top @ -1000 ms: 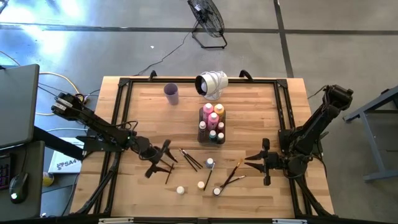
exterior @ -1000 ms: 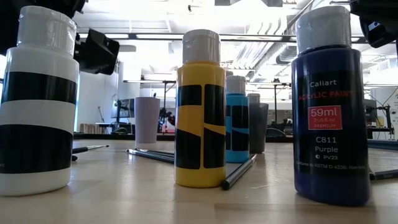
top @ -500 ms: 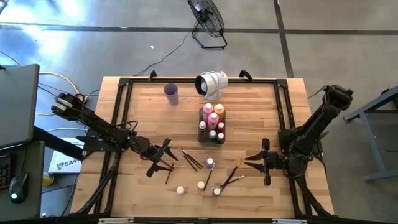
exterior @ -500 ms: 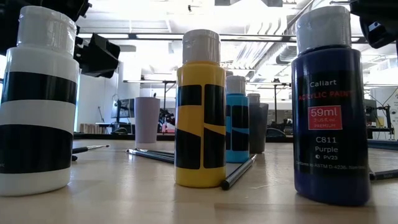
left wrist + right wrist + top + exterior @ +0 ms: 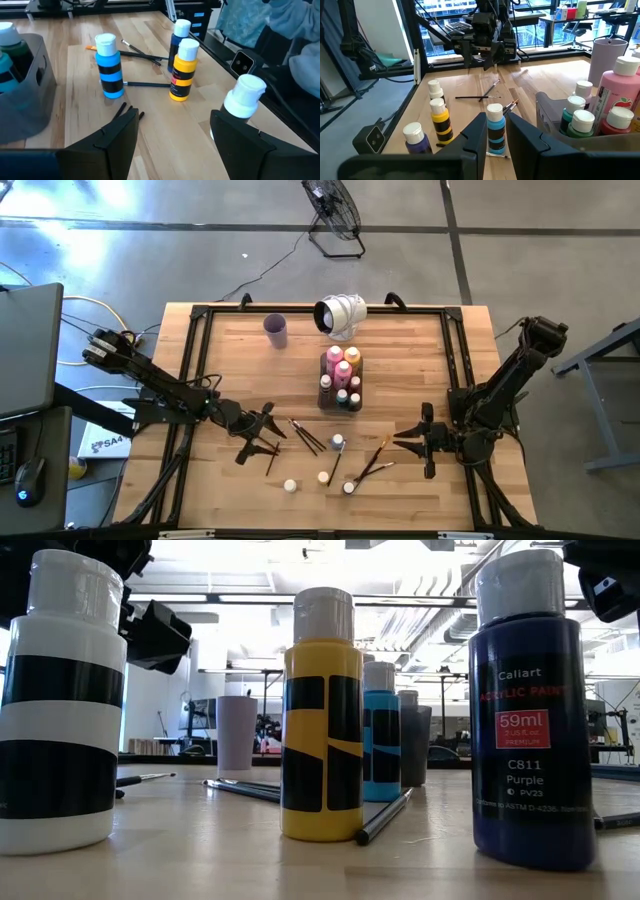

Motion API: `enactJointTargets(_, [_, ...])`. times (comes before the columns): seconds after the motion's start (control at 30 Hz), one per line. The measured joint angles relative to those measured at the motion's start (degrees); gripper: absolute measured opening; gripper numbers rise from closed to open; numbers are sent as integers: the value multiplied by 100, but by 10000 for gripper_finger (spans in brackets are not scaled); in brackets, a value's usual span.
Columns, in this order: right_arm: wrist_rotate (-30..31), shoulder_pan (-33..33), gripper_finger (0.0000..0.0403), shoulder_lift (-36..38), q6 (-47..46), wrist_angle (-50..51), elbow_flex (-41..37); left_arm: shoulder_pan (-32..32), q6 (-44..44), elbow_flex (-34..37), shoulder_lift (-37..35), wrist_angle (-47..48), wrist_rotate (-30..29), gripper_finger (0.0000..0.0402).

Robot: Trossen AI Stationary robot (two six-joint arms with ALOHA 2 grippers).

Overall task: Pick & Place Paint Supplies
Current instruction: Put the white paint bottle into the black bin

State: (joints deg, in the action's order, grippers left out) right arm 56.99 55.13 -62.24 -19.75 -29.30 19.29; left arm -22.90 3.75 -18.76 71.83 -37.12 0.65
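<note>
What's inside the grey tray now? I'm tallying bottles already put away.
The grey tray holds pink and orange bottles plus several small white-capped ones. Its walls hide their lower parts, so an exact count is uncertain.

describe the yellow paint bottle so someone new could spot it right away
Start at the grey tray mid-table and look toward the near edge, where three white-capped bottles stand loose in a row. The yellow paint bottle is the middle one, between the white bottle and the purple bottle; only its body is yellow with black bands.

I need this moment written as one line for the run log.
left gripper: open, above brushes | right gripper: nearly closed, empty | blue paint bottle: upright on table | tray: holds bottles
</note>
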Motion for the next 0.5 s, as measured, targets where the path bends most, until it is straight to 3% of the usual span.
enactJointTargets(0.5, [-6, -2, 64, 0, -11, 0, 0, 0, -152, 0, 0, -1, 102, 242])
